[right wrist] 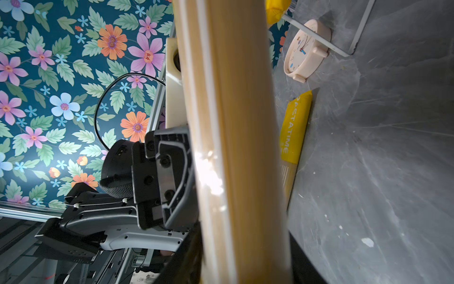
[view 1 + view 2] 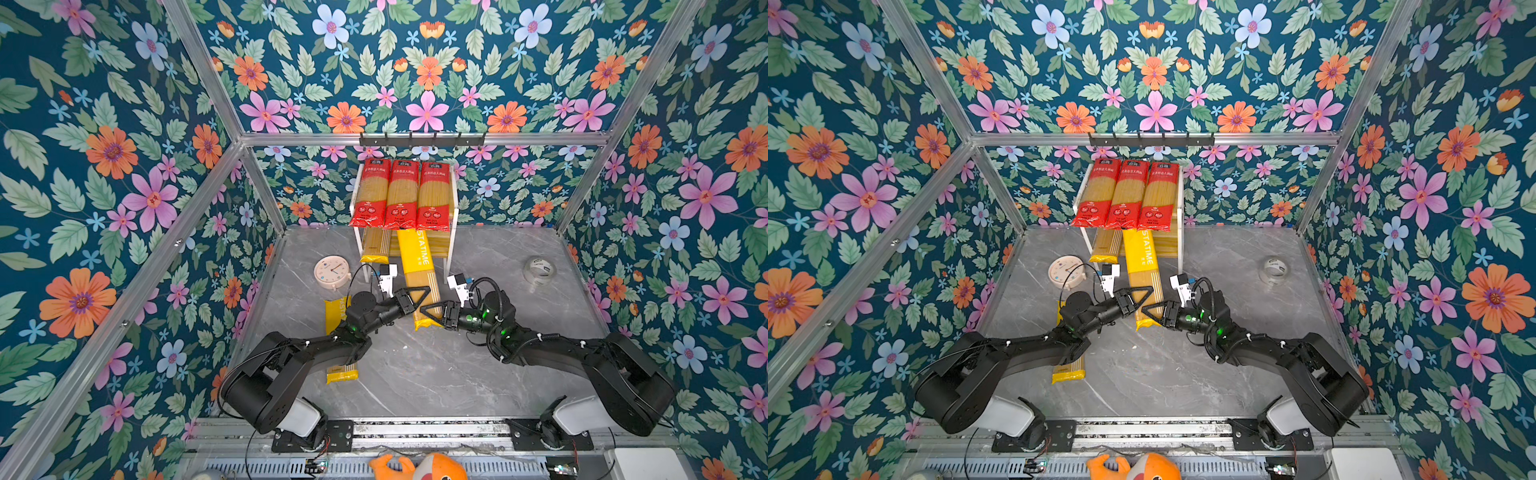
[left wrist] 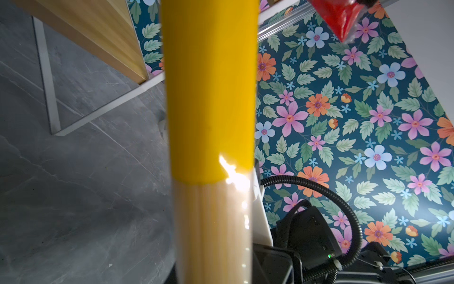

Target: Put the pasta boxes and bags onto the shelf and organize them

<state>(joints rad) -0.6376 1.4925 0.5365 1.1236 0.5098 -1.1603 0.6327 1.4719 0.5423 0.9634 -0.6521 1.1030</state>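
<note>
L jaws clamp pkt [image 2: 415, 257]; R straddles.

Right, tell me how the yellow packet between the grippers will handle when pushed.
Probably stiff lengthwise: the yellow packet runs straight toward the shelf. Its wrap glints, so it may slip. Thin strands could snap if bent.

A yellow spaghetti packet [image 3: 208, 98] fills the middle of the frame, with glare where its yellow wrap meets clear film over pale strands. Farther off, the shelf [image 3: 98, 34] stands on the grey marble table [image 3: 73, 196]. A red packet [image 3: 339, 17] juts out overhead, and the black right arm [image 3: 307, 236] waits beside floral wallpaper [image 3: 356, 110].
</note>
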